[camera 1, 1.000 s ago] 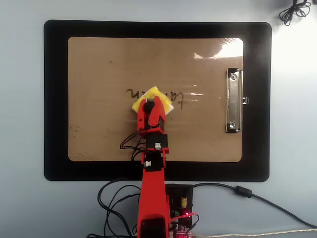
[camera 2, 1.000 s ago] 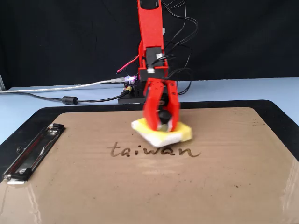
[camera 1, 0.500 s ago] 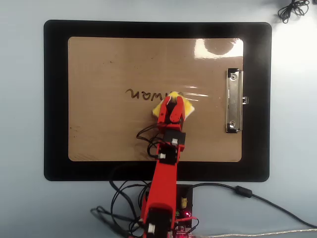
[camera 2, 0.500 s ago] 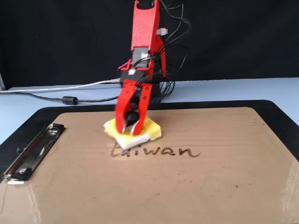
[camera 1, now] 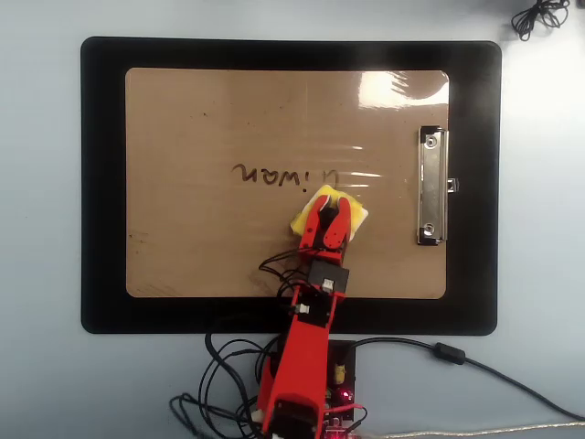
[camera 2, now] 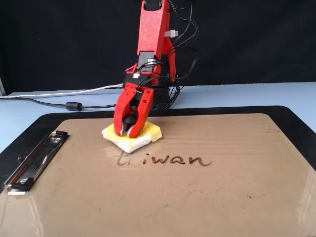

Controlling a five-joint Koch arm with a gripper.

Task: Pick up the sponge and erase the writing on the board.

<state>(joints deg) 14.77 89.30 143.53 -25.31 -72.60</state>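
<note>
On the board (camera 2: 207, 197), just beside the writing (camera 2: 165, 160), the tool (camera 2: 128, 132) is grasping the sponge (camera 2: 143, 136) by its black knob; sponge is lying flat, touching the word's smudged first letters.

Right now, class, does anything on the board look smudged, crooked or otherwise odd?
Yes. The writing is smeared at its first letters, beside the sponge, while the other letters stay crisp. The sponge sits askew to the board's edges, with the gripper closed on its knob. Nothing looks spilled or damaged.
</note>
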